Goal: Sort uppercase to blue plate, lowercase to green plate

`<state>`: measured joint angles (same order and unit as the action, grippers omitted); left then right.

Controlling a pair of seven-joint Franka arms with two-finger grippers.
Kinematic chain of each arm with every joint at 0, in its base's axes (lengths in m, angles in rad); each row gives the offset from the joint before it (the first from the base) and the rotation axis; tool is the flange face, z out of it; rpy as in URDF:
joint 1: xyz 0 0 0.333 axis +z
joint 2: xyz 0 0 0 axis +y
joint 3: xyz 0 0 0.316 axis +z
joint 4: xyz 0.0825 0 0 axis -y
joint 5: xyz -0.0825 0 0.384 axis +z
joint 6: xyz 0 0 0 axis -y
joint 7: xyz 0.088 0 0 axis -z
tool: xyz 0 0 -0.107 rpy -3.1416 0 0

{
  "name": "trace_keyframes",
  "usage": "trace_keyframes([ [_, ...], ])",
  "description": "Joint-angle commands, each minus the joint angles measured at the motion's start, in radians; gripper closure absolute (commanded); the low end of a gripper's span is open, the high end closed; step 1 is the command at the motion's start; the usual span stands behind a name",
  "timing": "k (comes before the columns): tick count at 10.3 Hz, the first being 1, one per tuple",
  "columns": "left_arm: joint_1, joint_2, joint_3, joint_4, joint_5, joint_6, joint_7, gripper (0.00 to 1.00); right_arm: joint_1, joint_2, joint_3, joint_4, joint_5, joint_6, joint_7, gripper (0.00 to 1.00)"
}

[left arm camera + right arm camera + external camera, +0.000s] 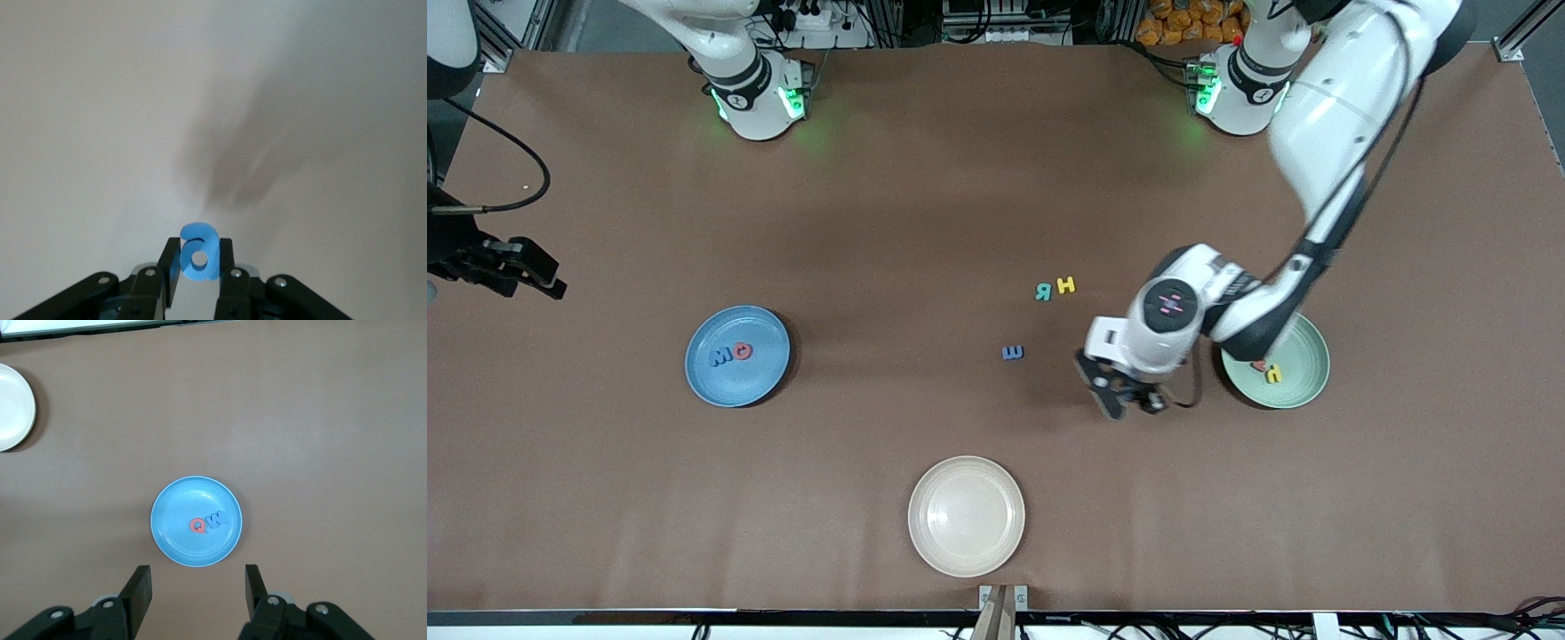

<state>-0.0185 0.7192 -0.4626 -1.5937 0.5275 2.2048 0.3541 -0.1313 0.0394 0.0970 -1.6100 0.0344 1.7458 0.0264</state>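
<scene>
Blue rounded letter (199, 251) upright, clenched in left claw (199, 273) (above table); right claw (195, 590) spread.

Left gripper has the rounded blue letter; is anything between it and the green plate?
Nothing visible. The left gripper, shut on the rounded blue letter, hangs over bare table beside the green plate, which holds a yellow letter and a partly hidden red one.

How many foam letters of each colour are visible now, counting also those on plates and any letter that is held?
Red: 2, the Q and the w
Blue: 3, the W, the e, the held letter
Yellow: 2, the H and the h
Teal: 1, the R
Total: 8
</scene>
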Motion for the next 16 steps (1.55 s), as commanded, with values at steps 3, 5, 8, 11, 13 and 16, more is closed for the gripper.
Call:
trace_keyframes([
  [3, 0.248, -0.121, -0.019, -0.084, -0.08, -0.166, 0.023, 1.0, 0.074, -0.015, -0.013, -0.015, 0.045, 0.004, 0.01, 0.28],
  [5, 0.311, -0.109, -0.013, -0.109, -0.203, -0.165, 0.029, 1.0, 0.139, 0.006, -0.007, -0.015, 0.048, 0.014, 0.036, 0.24],
  [8, 0.348, -0.103, -0.01, -0.115, -0.205, -0.163, 0.029, 0.76, 0.237, 0.08, 0.03, -0.011, 0.045, 0.111, 0.243, 0.18],
  [11, 0.37, -0.112, -0.01, -0.109, -0.237, -0.163, 0.028, 0.31, 0.353, 0.198, 0.066, -0.01, 0.029, 0.256, 0.374, 0.14],
  [13, 0.373, -0.132, -0.011, -0.094, -0.239, -0.163, 0.023, 0.01, 0.43, 0.288, 0.066, 0.007, 0.025, 0.352, 0.42, 0.09],
  [16, 0.355, -0.145, -0.014, -0.01, -0.239, -0.192, 0.019, 0.01, 0.539, 0.484, 0.066, 0.143, -0.073, 0.388, 0.585, 0.08],
])
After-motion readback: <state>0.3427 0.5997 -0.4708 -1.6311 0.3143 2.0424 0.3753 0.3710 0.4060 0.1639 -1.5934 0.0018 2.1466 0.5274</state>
